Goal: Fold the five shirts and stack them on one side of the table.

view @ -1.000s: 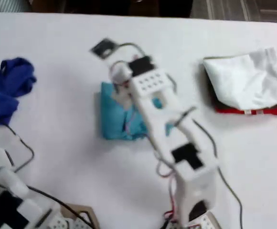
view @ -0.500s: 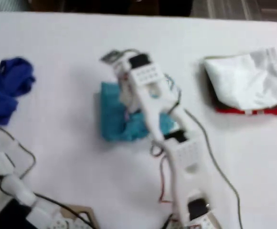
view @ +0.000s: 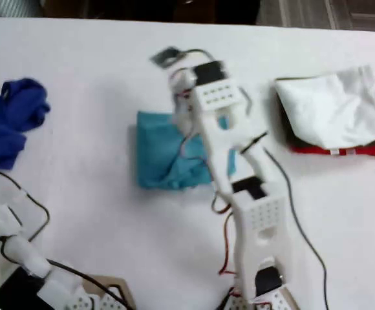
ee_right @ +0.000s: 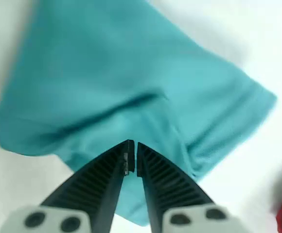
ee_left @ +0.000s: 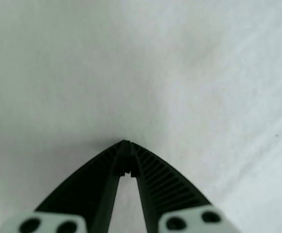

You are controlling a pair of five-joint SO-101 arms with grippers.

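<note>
The right tool (ee_right: 130,156) has its jaws together with nothing between them. It hangs just over the teal shirt (ee_right: 131,82), which lies roughly folded in the middle of the worktop (view: 77,194), directly under that arm. The left tool (ee_left: 126,158), likewise closed and empty, sits over bare worktop. The stack, a white shirt (view: 333,106) on a red shirt (view: 342,150), lies on the right arm's side, so I'd reckon that arm is the better placed. The blue shirt (view: 10,116) waits crumpled far left.
</note>
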